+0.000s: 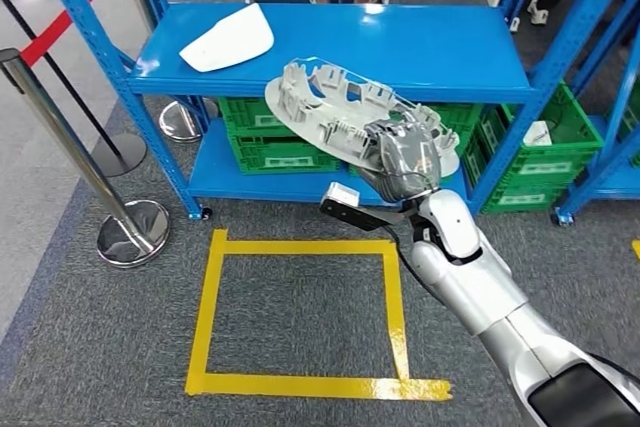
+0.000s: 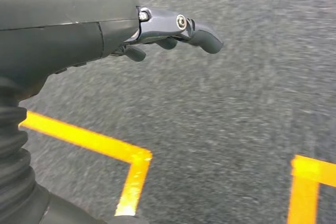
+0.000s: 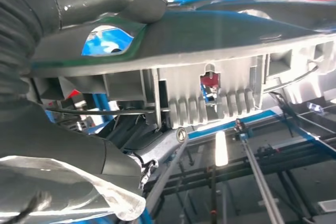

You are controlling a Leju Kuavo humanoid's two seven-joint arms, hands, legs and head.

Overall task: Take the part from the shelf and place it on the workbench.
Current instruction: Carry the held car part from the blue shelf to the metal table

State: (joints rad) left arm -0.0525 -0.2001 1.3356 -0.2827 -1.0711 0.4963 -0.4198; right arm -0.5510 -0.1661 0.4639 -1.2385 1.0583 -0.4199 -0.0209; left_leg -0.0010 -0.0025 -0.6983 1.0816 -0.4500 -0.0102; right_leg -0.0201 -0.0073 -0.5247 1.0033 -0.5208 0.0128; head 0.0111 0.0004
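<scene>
Right hand (image 1: pixel 408 159) grips grey ribbed plastic part (image 1: pixel 340 112) at near end, held tilted in air before blue shelf (image 1: pixel 423 47). Left hand (image 2: pixel 174 30) hangs empty, fingers apart, above grey carpet (image 2: pixel 238 103) with yellow tape (image 2: pixel 130 182).

— Right arm?
— Stretched forward, its robot hand (image 1: pixel 407 159) gripping the part (image 1: pixel 340 112), fingers on top, thumb beneath.
— Left robot hand (image 2: pixel 174 30)?
— Hanging low, fingers loosely extended, holding nothing.

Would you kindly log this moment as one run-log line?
right hand: grips grey part, lifted off blue shelf | left hand: holds nothing, over carpet | white part: on shelf
</scene>
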